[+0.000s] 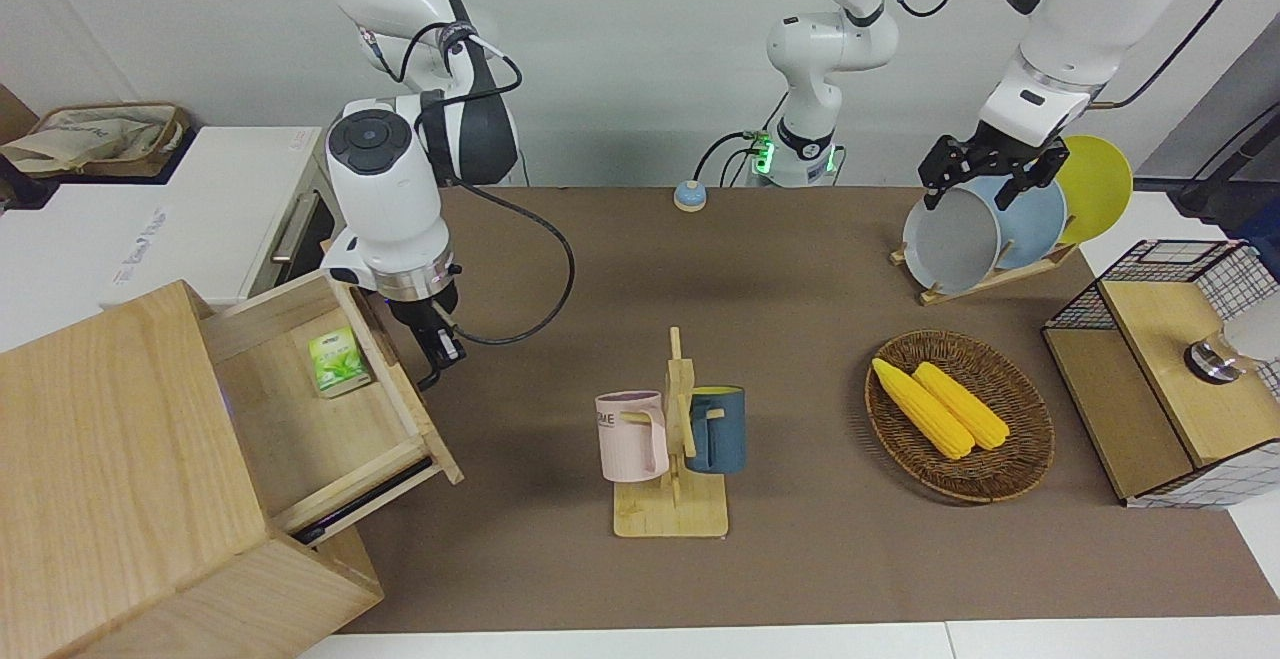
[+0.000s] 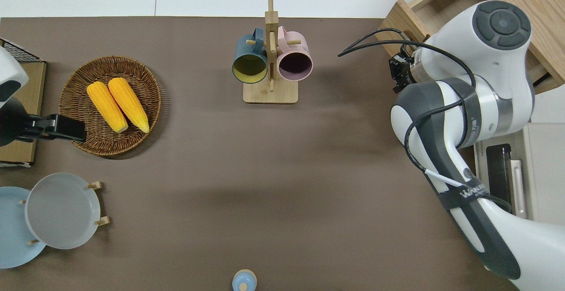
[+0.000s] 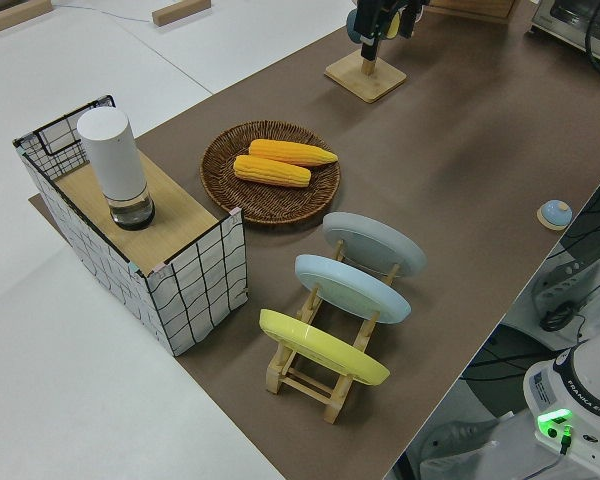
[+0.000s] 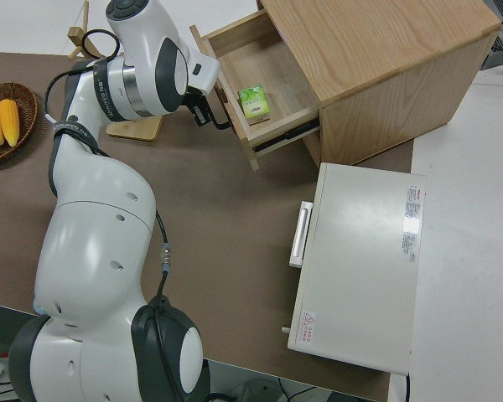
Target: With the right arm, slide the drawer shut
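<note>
Front view: drawer (image 1: pixel 330 409) partly open in cabinet (image 1: pixel 120 479), 1 green packet (image 1: pixel 337 362) inside; my right claw (image 1: pixel 432 354) at its front panel, grip state indeterminable.
Overhead view: left arm parked.
Right side view: drawer (image 4: pixel 264 92) open.

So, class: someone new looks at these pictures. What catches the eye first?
The big white right arm, its claw at the front panel of the half-open drawer, which holds a small green packet. Then the two yellow corn cobs in a wicker basket.
</note>
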